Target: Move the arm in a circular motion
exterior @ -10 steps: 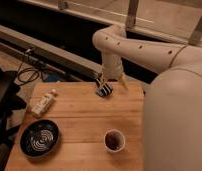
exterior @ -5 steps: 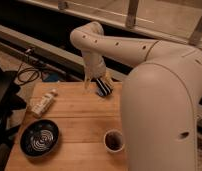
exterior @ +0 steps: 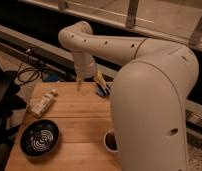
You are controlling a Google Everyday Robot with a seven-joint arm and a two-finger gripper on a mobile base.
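My off-white arm (exterior: 144, 65) fills the right half of the camera view, with thick rounded segments and small dark holes. It bends at an elbow at the top centre and comes down over the far edge of the wooden table (exterior: 74, 120). The off-white gripper (exterior: 102, 86) hangs open above the table's far edge, in plain view just left of the arm's big near segment. It holds nothing that I can see.
A dark bowl (exterior: 40, 138) with a spiral pattern sits at the table's front left. A white bottle (exterior: 42, 103) lies on its side at the left. A small cup (exterior: 110, 141) with dark contents stands by the arm's near segment. Black cables (exterior: 27, 75) lie on the floor at left.
The arm has swung to the left and nearer to the camera, so its big segment covers more of the right side. The gripper stays near the table's far edge.
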